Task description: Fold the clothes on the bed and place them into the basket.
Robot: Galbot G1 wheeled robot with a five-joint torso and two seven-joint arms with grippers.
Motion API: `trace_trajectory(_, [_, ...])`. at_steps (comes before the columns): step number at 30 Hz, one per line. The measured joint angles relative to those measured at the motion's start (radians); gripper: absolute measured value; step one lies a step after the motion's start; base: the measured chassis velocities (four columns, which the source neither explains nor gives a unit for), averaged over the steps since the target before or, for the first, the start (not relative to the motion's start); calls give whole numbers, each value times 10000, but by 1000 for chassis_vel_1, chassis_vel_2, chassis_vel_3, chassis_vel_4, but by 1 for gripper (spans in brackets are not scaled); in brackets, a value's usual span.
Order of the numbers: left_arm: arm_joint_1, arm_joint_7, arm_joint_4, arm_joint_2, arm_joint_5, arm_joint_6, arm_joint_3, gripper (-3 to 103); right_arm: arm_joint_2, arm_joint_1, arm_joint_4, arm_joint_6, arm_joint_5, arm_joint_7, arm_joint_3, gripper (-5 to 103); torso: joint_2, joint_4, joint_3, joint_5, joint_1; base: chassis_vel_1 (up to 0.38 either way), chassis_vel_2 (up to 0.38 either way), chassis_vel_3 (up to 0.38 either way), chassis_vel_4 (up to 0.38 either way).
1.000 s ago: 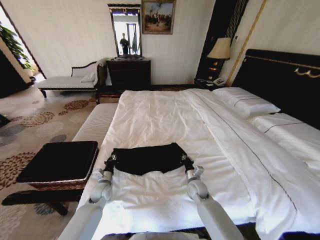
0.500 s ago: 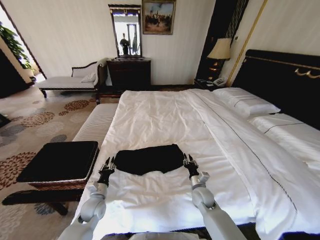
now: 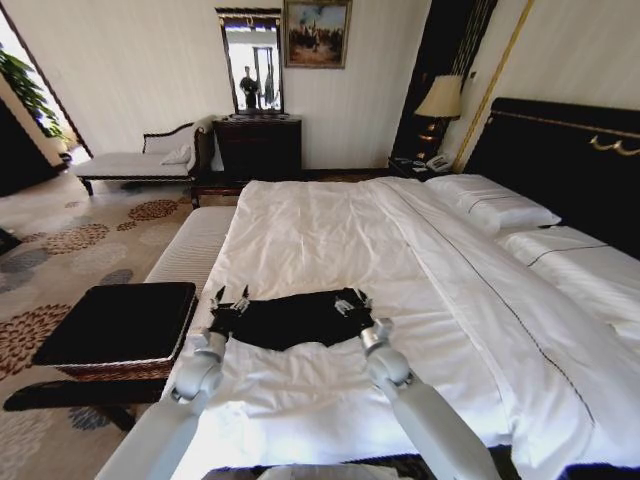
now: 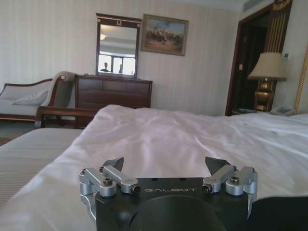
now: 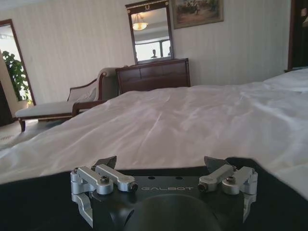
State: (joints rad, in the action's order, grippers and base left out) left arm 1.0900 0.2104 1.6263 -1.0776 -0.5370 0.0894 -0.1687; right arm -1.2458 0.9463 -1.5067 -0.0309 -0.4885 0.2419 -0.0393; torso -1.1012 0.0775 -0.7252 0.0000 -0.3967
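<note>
The clothes (image 3: 290, 318), a black shirt folded into a wide band, lie near the foot of the white bed (image 3: 320, 230). My left gripper (image 3: 228, 300) hovers open at the band's left end. My right gripper (image 3: 352, 300) is open over its right end. In the left wrist view the left gripper (image 4: 166, 163) has its jaws spread with nothing between them, and the black cloth (image 4: 284, 211) shows at one corner. The right gripper (image 5: 161, 163) is also spread, with black cloth (image 5: 29, 202) under it. The basket (image 3: 120, 325), wicker with a black top, stands on a dark wooden bench left of the bed.
A striped bench (image 3: 190, 250) runs along the bed's left side beyond the basket. Pillows (image 3: 495, 205) and a black headboard (image 3: 570, 160) are at the right. A chaise (image 3: 140, 160), a dresser (image 3: 258, 145) and a lamp (image 3: 440, 100) stand by the far wall.
A second ago both grippers were at the shirt's left and right ends. They then drew back and have now moved forward, open, over the shirt's two ends.
</note>
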Motion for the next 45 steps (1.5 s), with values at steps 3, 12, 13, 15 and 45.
trace_trajectory(3, [-395, -46, -822, -275, 257, 159, 320, 100, -366, -344, 921, -273, 299, -103, -320, 100, -1, 2, 2, -2, 3, 0, 0, 0, 0])
trace_trajectory(12, [232, -253, -1383, -472, 885, 641, 154, 100, -292, 206, 1399, -571, 607, -26, 166, 100, -4, 4, 5, -1, 6, 0, 0, 0, 0])
trace_trajectory(13, [232, -253, -1383, -472, 885, 641, 154, 100, -292, 206, 1399, -571, 607, -26, 166, 100, -4, 4, 5, -1, 6, 0, 0, 0, 0])
trace_trajectory(15, [568, -287, -1243, -373, 909, 739, -34, 100, -147, 431, 1198, -624, 620, 30, 349, 100, -5, 4, 6, 0, 9, 0, 0, 0, 0])
trace_trajectory(45, [7265, -340, 3743, -1169, 1295, 2212, -3590, 100, -386, 3725, -3024, 2107, -7167, 1588, 4126, 100, -6, 3, 6, -1, 8, 0, 0, 0, 0])
